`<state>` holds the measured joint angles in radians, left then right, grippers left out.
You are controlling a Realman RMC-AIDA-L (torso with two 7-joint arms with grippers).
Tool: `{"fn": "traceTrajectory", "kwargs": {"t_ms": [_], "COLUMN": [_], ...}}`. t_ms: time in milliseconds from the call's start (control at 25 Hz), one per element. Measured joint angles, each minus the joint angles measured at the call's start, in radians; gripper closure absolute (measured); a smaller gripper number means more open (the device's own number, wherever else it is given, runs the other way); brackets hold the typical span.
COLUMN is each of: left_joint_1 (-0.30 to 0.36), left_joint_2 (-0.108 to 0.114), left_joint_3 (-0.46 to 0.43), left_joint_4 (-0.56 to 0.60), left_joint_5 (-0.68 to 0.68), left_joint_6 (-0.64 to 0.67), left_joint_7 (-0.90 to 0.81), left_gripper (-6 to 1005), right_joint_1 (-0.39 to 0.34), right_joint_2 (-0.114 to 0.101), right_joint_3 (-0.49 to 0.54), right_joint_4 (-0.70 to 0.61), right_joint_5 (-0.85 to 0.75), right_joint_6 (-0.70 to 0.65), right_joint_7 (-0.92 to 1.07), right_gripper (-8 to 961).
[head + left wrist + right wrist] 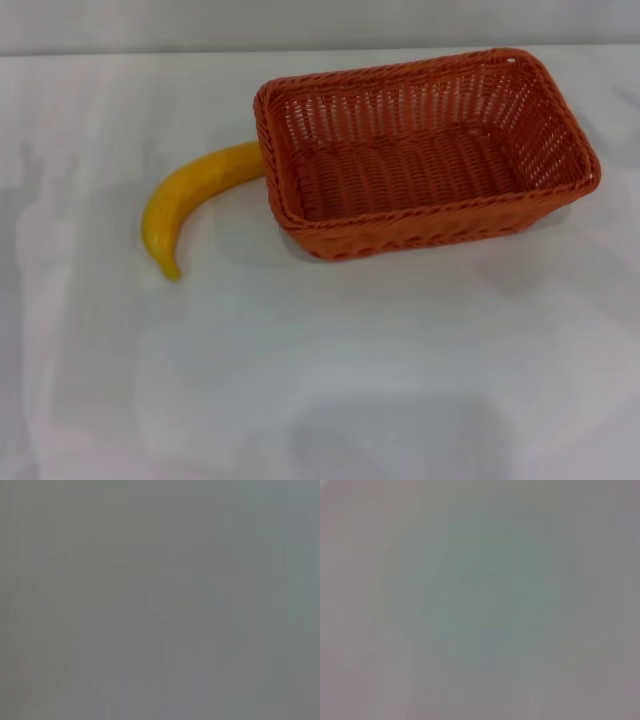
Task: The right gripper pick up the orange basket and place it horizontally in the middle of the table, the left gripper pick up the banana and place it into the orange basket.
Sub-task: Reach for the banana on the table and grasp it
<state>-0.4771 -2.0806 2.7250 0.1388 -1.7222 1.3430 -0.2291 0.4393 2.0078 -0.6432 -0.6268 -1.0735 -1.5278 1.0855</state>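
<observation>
Showed only a flat, featureless grey field from edge to edge, faintly greener toward the middle and pinker at the borders, with nothing recognisable in it.

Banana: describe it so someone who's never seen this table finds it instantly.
On the white table, find the big orange basket toward the far right. The banana lies just outside its left end, one end at the basket's wall, curving toward the near edge. It is the only yellow, smooth, curved thing there.
</observation>
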Motion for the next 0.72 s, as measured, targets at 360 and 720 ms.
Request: {"fn": "traceTrajectory", "kwargs": {"t_ms": [360,720], "left_joint_1": [0.025,-0.1], "left_joint_2": [0.007,0.105], "left_joint_3": [0.008,0.12], "left_joint_4": [-0.114,-0.406], "left_joint_5": [0.118,0.59], "left_joint_6": [0.126,0.44], "left_joint_7": [-0.823,-1.475], "left_gripper": [148,150], "right_joint_1": [-0.064,-0.073], "right_joint_2": [-0.003,-0.009], "right_joint_3": [0.001,-0.004], "right_joint_4": [0.069,0.096], "right_joint_5": [0.043,0.033], "right_joint_6": [-0.044,0.004], "right_joint_7": [-0.016,-0.063], "right_gripper": [112,112]}}
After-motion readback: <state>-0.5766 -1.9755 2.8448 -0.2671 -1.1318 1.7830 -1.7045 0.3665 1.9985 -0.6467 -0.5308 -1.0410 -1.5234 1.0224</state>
